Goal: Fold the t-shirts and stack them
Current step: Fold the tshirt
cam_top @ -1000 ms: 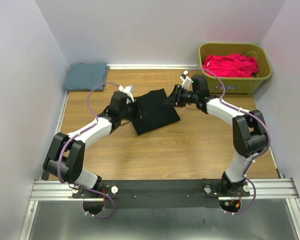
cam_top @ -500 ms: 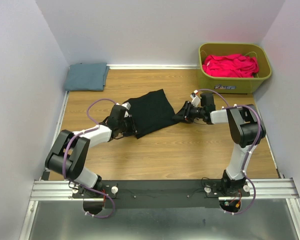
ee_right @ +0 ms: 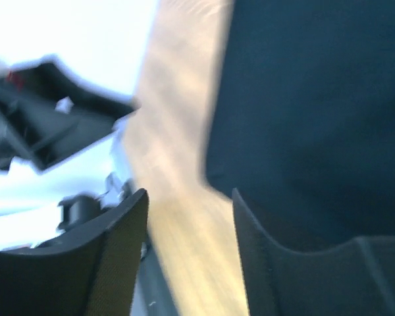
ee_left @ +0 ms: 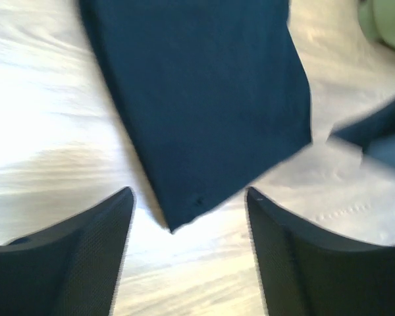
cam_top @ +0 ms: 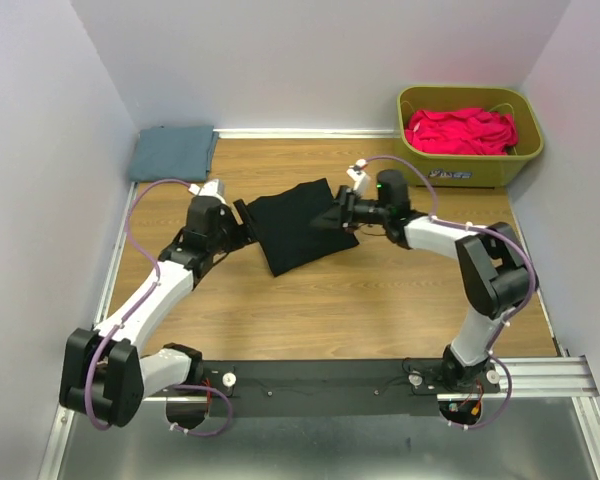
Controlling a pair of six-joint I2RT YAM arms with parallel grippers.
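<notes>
black t-shirt (cam_top: pixel 298 225) lies folded flat on the wooden table (cam_top: pixel 330 300).

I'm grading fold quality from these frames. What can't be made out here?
Right wrist view: motion blur; whether the right hand touches the black t-shirt is unclear.
Top view: the tub wall hides the lower part of the pink-red t-shirt.
Top view: the blue-grey t-shirt is too small to count its folds.
</notes>
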